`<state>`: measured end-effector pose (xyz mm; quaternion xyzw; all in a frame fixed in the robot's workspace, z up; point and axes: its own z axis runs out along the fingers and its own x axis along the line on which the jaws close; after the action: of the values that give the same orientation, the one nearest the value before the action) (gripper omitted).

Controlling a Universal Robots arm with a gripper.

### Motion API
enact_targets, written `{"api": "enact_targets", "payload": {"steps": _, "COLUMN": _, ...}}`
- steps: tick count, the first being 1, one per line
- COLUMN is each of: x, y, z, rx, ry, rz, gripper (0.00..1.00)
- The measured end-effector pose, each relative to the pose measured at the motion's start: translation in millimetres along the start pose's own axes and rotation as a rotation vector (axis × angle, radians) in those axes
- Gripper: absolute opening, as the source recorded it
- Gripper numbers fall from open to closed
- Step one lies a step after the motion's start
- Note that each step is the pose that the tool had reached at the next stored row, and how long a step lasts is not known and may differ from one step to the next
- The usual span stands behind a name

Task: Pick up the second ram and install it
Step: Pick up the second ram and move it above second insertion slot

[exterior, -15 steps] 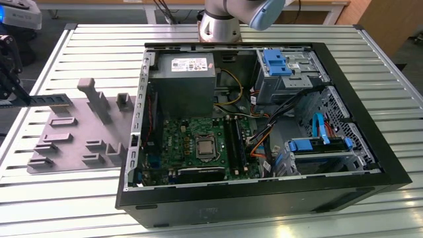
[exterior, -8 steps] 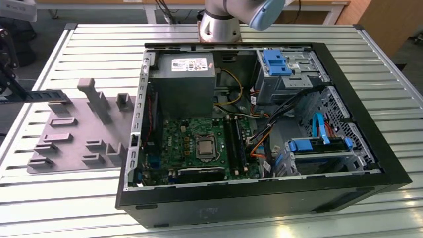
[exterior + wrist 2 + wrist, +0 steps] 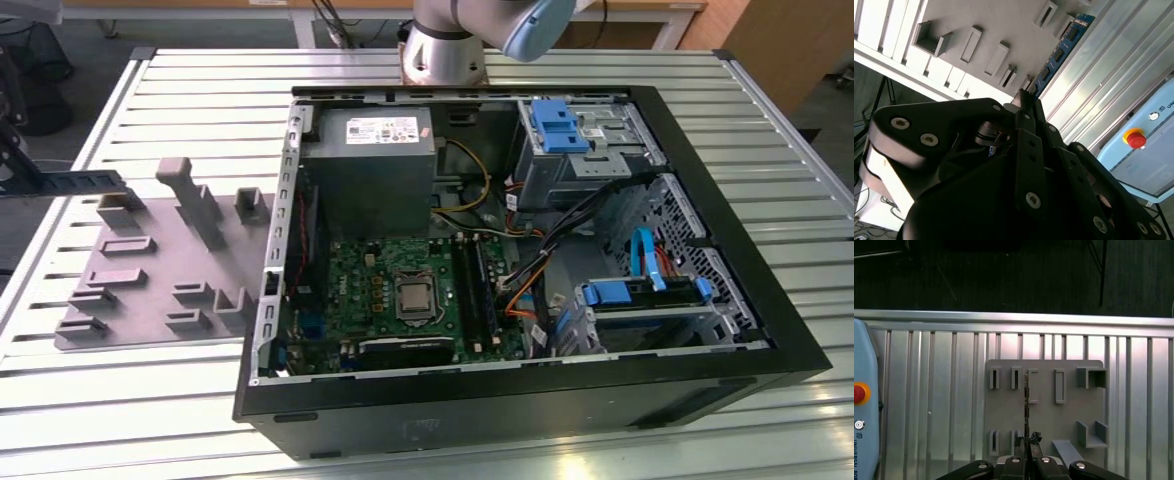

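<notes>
The hand [image 3: 1029, 439] is clamped on the second ram [image 3: 1026, 400], its fingertips [image 3: 1026, 102] pinching one end of the blue-green stick [image 3: 1059, 52]. The rest of the stick reaches out over the grey fixture plate [image 3: 1044, 415]. In the first wrist view the stick shows edge-on as a thin line, ending by a slotted block [image 3: 1032, 386] in the row nearest the counter's edge. The plate [image 3: 147, 270] lies on the slatted metal counter [image 3: 200, 90], just beside the open computer case [image 3: 534, 400], on the exterior view's left.
</notes>
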<state>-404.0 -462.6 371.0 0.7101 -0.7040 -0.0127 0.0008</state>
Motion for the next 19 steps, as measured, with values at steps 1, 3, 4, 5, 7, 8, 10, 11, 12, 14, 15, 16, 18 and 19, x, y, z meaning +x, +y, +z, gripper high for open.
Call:
{"api": "enact_targets", "payload": {"steps": 1, "x": -0.1, "y": 0.0, "z": -1.4, "rx": 0.0000, "ry": 0.0000, "rz": 0.000, "gripper": 0.14}}
{"api": "enact_targets", "payload": {"steps": 3, "x": -0.3, "y": 0.1, "z": -4.3, "rx": 0.0000, "ry": 0.0000, "rz": 0.000, "gripper": 0.14}}
{"api": "enact_targets", "payload": {"steps": 4, "x": -0.4, "y": 0.1, "z": -5.6, "rx": 0.0000, "ry": 0.0000, "rz": 0.000, "gripper": 0.14}}
{"api": "enact_targets", "payload": {"steps": 5, "x": -0.4, "y": 0.1, "z": -7.0, "rx": 0.0000, "ry": 0.0000, "rz": 0.000, "gripper": 0.14}}
{"api": "enact_targets", "payload": {"steps": 7, "x": -0.6, "y": 0.2, "z": -9.9, "rx": 0.0001, "ry": -0.0001, "rz": 0.000, "gripper": 0.14}}
{"api": "enact_targets", "payload": {"steps": 8, "x": -0.7, "y": 0.2, "z": -11.4, "rx": 0.0000, "ry": 0.0000, "rz": 0.000, "gripper": 0.14}}
{"api": "enact_targets", "payload": {"steps": 10, "x": -0.9, "y": 0.3, "z": -14.2, "rx": 0.0001, "ry": 0.0000, "rz": 0.000, "gripper": 0.14}}
{"api": "enact_targets", "payload": {"steps": 11, "x": -1.0, "y": 0.3, "z": -15.7, "rx": 0.0000, "ry": 0.0000, "rz": 0.000, "gripper": 0.14}}
{"api": "enact_targets", "payload": {"steps": 12, "x": -1.2, "y": 0.3, "z": -17.2, "rx": 0.0000, "ry": 0.0000, "rz": 0.000, "gripper": 0.14}}
{"api": "enact_targets", "payload": {"steps": 14, "x": -1.6, "y": 0.4, "z": -20.8, "rx": 0.0001, "ry": 0.0000, "rz": 0.000, "gripper": 0.14}}
{"api": "enact_targets", "payload": {"steps": 15, "x": -1.8, "y": 0.4, "z": -22.4, "rx": 0.0001, "ry": 0.0000, "rz": 0.000, "gripper": 0.14}}
{"api": "enact_targets", "payload": {"steps": 16, "x": -1.9, "y": 0.4, "z": -24.2, "rx": 0.0001, "ry": 0.0000, "rz": 0.000, "gripper": 0.14}}
{"api": "enact_targets", "payload": {"steps": 18, "x": -2.3, "y": 0.5, "z": -27.8, "rx": 0.0000, "ry": 0.0000, "rz": 0.000, "gripper": 0.14}}
{"api": "enact_targets", "payload": {"steps": 19, "x": -2.4, "y": 0.5, "z": -29.7, "rx": 0.0001, "ry": 0.0000, "rz": 0.000, "gripper": 0.14}}
